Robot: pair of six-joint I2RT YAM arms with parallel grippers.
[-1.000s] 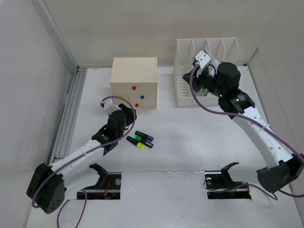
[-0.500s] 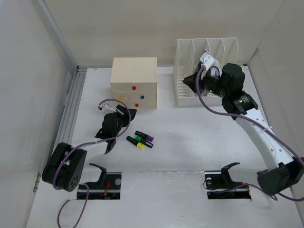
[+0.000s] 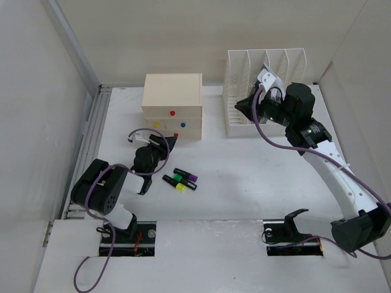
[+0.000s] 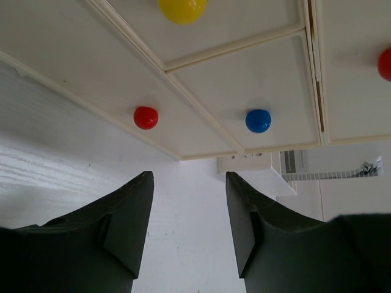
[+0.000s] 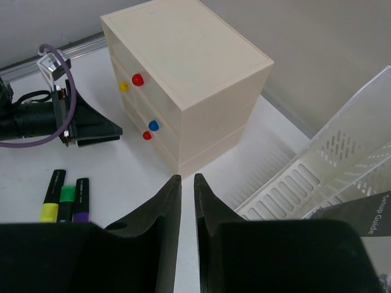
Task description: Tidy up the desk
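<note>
Left gripper [image 4: 188, 183]: jaws spread, nothing between them, held low over the desk [image 3: 244, 171], which runs under both arms. It points at the front of the drawer box [image 3: 173, 101]. The red knob [image 4: 145, 117] is ahead and a little left of the gap, the blue knob [image 4: 258, 120] ahead and to the right; neither is touched.

Three highlighters [image 3: 181, 179] lie side by side on the desk just to the right of this gripper, long axes roughly across the table.

Right gripper [image 5: 185, 195]: fingers nearly together and gripping nothing, up by the file rack [image 3: 241, 73], well apart from the box and pens.

Judgement: the left arm is nearer for either the box or the pens.
</note>
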